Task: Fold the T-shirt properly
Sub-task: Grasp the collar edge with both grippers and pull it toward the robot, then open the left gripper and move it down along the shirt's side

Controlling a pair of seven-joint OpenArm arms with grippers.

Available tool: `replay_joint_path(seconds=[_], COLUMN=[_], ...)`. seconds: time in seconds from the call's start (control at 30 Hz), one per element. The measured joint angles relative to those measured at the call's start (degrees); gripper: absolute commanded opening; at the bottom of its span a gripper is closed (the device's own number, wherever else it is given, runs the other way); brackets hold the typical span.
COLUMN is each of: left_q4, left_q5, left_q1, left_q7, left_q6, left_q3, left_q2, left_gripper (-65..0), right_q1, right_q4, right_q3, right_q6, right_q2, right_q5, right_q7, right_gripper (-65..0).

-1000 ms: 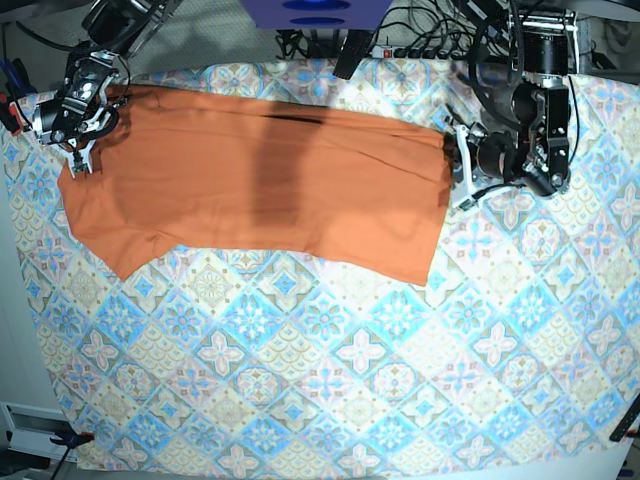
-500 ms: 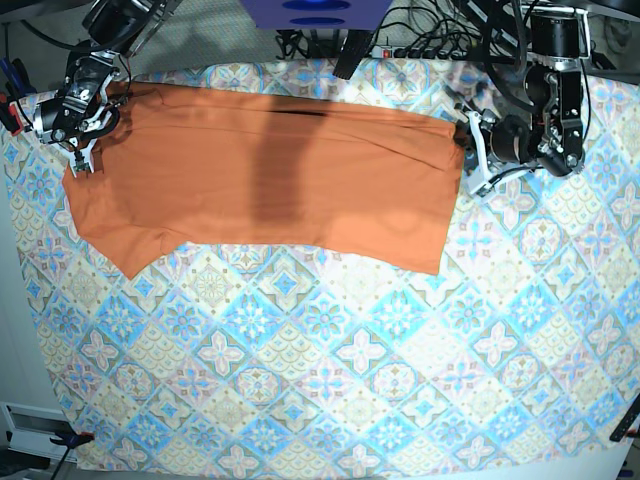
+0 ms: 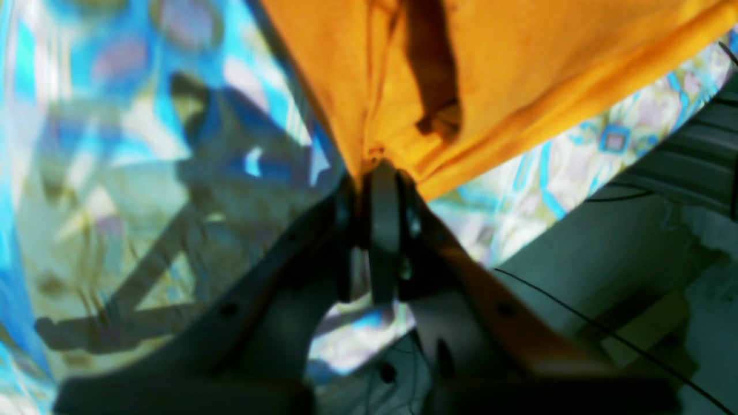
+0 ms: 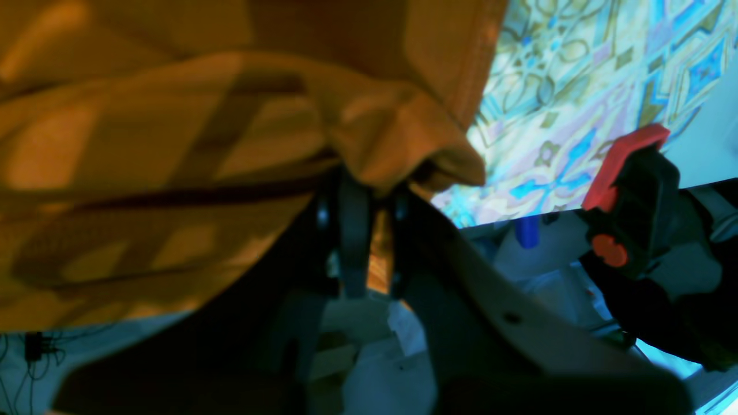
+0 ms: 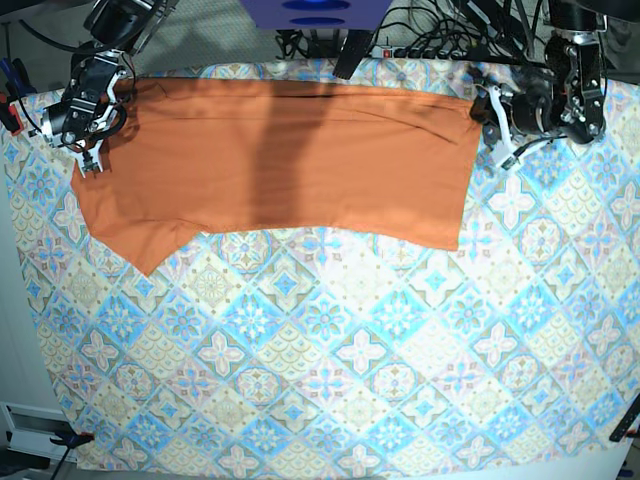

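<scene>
Inspected from the left of the base view across to its right.

My right gripper [image 5: 88, 150] sits at the far-left top corner of the tablecloth [image 5: 330, 380]. Its jaws are clamped on a bunched fold of the T-shirt [image 5: 270, 160]; the right wrist view shows orange fabric [image 4: 398, 155] pinched and puckered just above the closed tips. Beyond it a red-and-black clamp [image 4: 628, 196] holds the cloth's edge.

The T-shirt lies across the far strip of the table, stretched wide between my two grips. It reads as already doubled once lengthwise: a long band with one sleeve [image 5: 140, 245] angling out at the lower left. The surface is mostly flat, with a few shallow creases near the top edge and a shadow band down its middle.

My left gripper [image 5: 497, 125] is at the far-right end, jaws pressed together on the corner of the shirt; the left wrist view shows fabric [image 3: 403, 144] gathered to a point at the tips.

Assessment: first fold appears done and the band is pulled taut. Remaining, in my judgement: tucking the sleeve, then crosswise folds to a compact stack. Roughly a third complete.
</scene>
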Motion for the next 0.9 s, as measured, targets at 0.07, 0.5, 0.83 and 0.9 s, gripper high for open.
replay_joint_path(seconds=[0.07, 0.5, 0.83, 0.9], left_q4=[0.0, 0.0, 0.0, 0.0], left_q5=[0.0, -0.6, -0.9, -0.9], left_q1=[0.2, -1.0, -0.9, -0.9], left_q7=[0.1, 2.8, 2.9, 2.9], left_q6=[-0.4, -1.0, -1.0, -1.1], left_q3=[0.1, 0.2, 0.2, 0.2], left_q2=[-0.6, -0.5, -0.7, -0.7], left_gripper=[-65.0, -46.3, -45.6, -45.6], right_q1=[0.0, 0.1, 0.0, -0.5], right_q4=[0.0, 0.2, 0.8, 3.0], right_q3=[0.2, 0.2, 0.2, 0.2], right_q6=[0.0, 0.0, 0.0, 0.4], right_q2=[0.0, 0.0, 0.0, -0.2], right_q5=[0.3, 0.2, 0.3, 0.5], right_q7=[0.2, 0.2, 0.4, 0.2], right_gripper=[-61.1, -60.9, -60.6, -58.1])
